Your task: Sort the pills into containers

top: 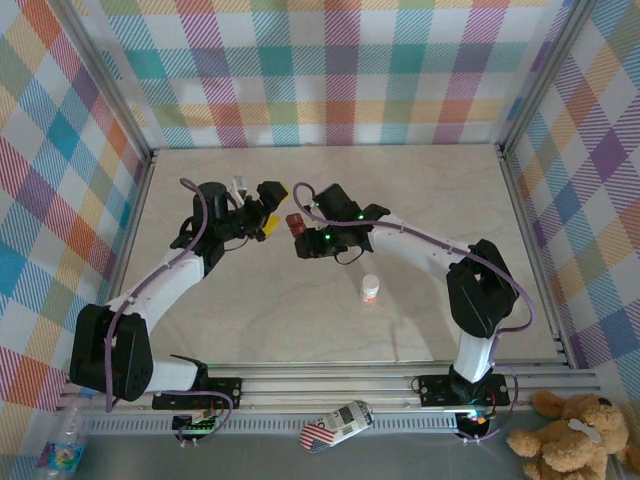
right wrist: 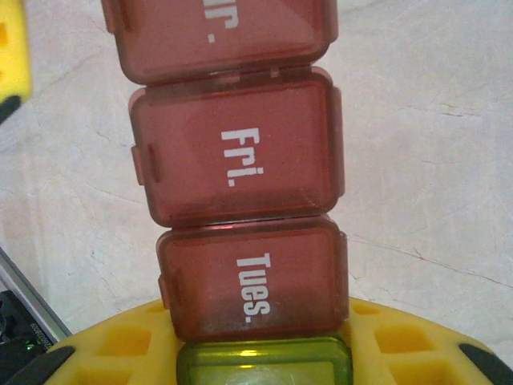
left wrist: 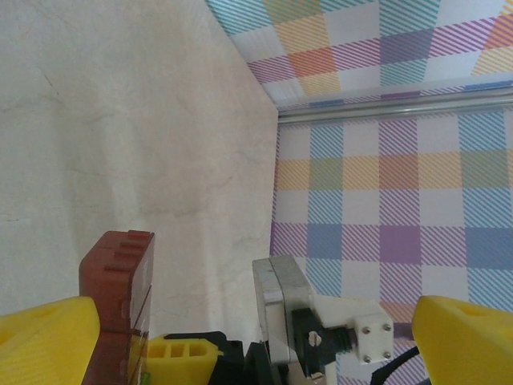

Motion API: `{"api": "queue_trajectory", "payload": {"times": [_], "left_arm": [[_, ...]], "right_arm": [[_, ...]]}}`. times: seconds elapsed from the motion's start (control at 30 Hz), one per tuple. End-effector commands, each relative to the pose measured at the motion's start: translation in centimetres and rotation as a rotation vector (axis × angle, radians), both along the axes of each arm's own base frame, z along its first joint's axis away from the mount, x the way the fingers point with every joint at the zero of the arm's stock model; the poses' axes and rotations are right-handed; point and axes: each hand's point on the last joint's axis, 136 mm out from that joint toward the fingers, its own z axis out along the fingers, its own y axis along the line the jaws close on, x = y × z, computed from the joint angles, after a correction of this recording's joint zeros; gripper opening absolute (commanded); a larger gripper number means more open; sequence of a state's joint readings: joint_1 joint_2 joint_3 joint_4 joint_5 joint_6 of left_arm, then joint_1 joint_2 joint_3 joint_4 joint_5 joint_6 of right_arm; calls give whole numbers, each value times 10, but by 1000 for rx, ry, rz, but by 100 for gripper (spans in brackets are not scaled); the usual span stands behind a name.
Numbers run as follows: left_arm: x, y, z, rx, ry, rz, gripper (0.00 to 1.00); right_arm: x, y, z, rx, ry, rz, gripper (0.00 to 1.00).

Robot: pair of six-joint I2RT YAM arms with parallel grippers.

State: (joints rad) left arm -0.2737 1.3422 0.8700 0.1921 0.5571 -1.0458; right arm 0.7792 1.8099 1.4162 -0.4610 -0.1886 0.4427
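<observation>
Top view: right jaws clamped on the pill box [top: 295, 222] over the bench [top: 250, 330], left jaws wide open beside it.
Left wrist: box sits off to one side between them, so centre up first imo.
Right wrist: grip's at the green end [right wrist: 264, 365], hold steady.

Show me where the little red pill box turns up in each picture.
Top external: pill box near centre.
Left wrist: pill box at bottom left, seen edge-on.
Right wrist: pill box at centre, lids reading Fri. and Tues.
Shared landmark: the marbled table.
</observation>
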Motion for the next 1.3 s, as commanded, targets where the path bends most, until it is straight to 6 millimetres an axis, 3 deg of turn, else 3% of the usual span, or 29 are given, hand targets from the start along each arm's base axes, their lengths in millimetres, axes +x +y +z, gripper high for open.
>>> {"api": "queue_trajectory", "payload": {"times": [0.0,0.63,1.27], "left_arm": [[0,-8,2,-15,-19,-9,100],[2,-25,-3,-7,-6,-37,100],[2,-37,20,-33,-36,-49,100]], "right_arm": [[3,12,15,50,-14,6,24],[-1,14,13,54,-4,16,24],[-4,14,-4,36,25,15,23]]}}
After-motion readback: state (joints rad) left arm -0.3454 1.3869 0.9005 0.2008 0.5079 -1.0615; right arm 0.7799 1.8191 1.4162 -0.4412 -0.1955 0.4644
